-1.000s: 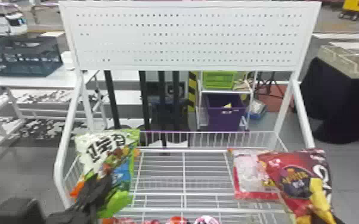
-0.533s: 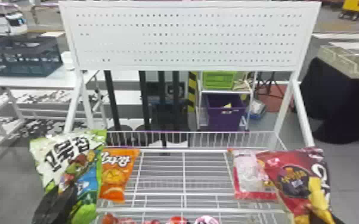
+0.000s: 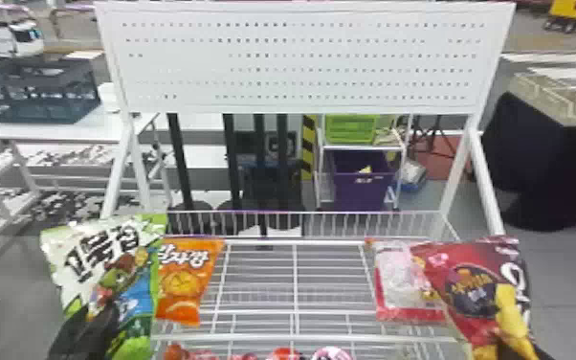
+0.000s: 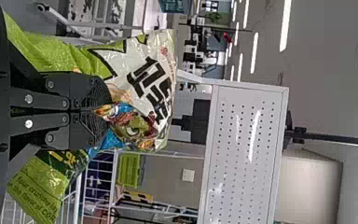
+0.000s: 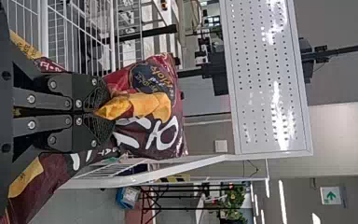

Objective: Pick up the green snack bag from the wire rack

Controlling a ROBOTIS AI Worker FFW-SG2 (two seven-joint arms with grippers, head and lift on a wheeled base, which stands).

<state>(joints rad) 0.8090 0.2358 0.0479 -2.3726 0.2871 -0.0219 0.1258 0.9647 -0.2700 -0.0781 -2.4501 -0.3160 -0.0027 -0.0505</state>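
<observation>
The left gripper [image 3: 83, 330] pinches the green snack bag [image 3: 105, 244] at the wire rack's [image 3: 253, 338] left edge; the right gripper [image 3: 536, 353] clamps a dark red snack bag [image 3: 464, 258] at the right edge. Just beyond, an orange snack bag [image 3: 180, 282] sits beside the green one, before the white perforated panel [image 3: 301, 62].

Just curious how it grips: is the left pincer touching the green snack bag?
Touching. The left wrist view shows the left pincer closed on the green snack bag, pinched between its fingertips.
</observation>
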